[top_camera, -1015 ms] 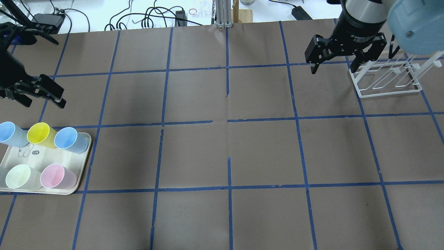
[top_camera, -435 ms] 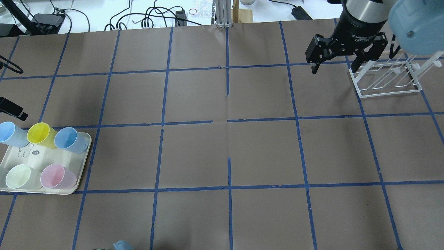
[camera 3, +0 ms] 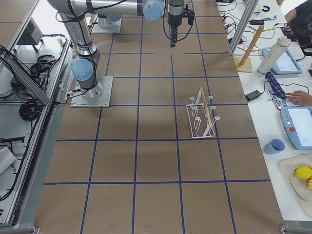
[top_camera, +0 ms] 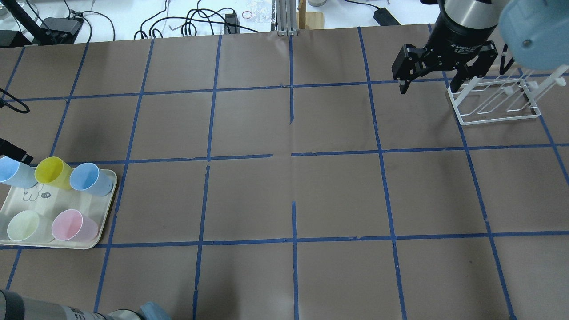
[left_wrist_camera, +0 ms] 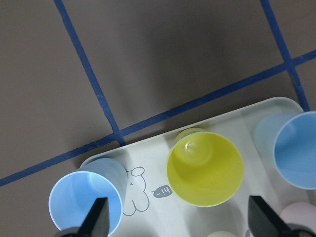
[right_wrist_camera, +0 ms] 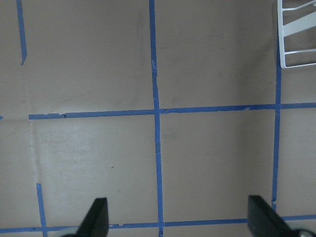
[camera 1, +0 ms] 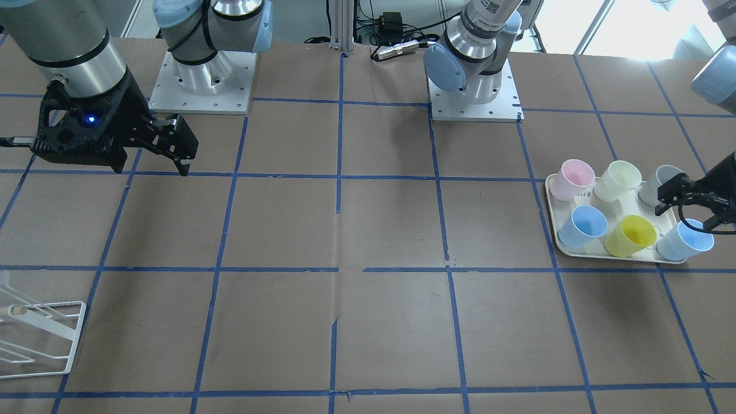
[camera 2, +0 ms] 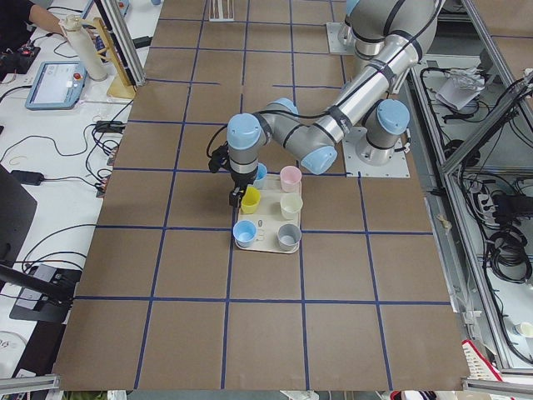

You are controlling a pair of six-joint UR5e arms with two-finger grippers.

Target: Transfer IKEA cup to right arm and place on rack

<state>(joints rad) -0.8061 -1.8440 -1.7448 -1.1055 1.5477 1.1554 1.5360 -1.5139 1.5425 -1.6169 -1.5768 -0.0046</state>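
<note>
The lemon-yellow IKEA cup (top_camera: 52, 171) stands upright on a cream tray (top_camera: 49, 204) at the table's near left, between two light blue cups. It also shows in the front view (camera 1: 631, 234) and the left wrist view (left_wrist_camera: 205, 168). My left gripper (left_wrist_camera: 180, 223) is open and empty, hovering above the tray with the yellow cup between and ahead of its fingers; in the front view it (camera 1: 693, 204) enters from the right edge. My right gripper (top_camera: 429, 88) is open and empty, held above the table beside the white wire rack (top_camera: 493, 104).
The tray also holds two light blue cups (top_camera: 89, 178), a pale cream cup (top_camera: 24, 224), a pink cup (top_camera: 71, 224) and a grey cup (camera 1: 661, 181). The rack stands at the far right (camera 1: 40, 339). Cables and boxes lie beyond the table's far edge.
My left gripper has moved from the far-left table area down toward the tray, almost leaving the overhead view; its arm now shows at the bottom edge. The right gripper has barely moved.
</note>
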